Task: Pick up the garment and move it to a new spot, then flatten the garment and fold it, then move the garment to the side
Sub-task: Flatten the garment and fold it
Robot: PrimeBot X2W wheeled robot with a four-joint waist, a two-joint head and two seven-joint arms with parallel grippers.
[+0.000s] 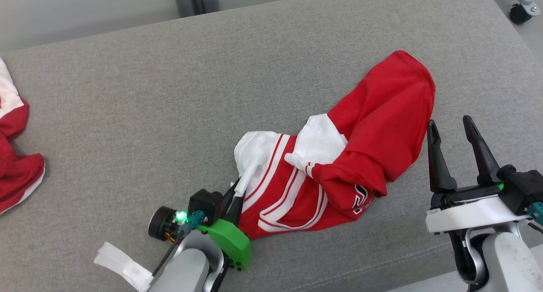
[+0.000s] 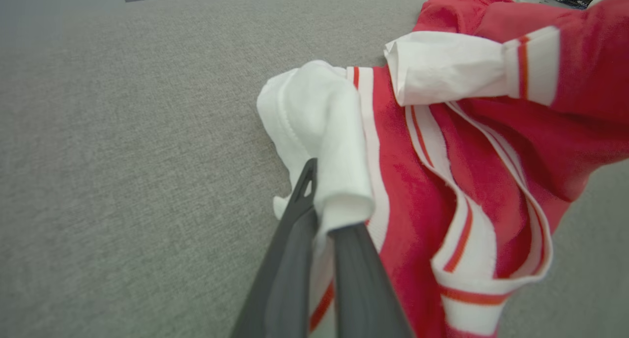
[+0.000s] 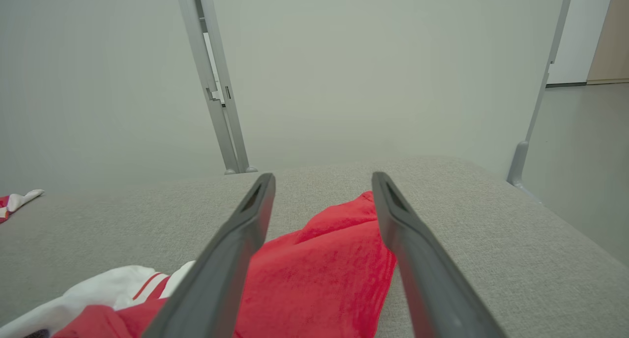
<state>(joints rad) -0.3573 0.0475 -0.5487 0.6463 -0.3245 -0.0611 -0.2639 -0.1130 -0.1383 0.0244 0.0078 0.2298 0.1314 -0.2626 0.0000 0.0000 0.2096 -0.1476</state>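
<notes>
White garment [image 1: 382, 113] fold covers the clamped left pincer [image 1: 237, 194] tips.

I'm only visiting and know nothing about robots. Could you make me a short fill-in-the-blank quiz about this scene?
1. The left gripper is shut on a ____ part of the garment.
2. The right gripper stands ____, holding nothing.
3. The garment lies on a ____ table top.
4. A second red-and-white cloth lies at the head view's far ____ edge.

Missing words: white; open; grey; left.
</notes>
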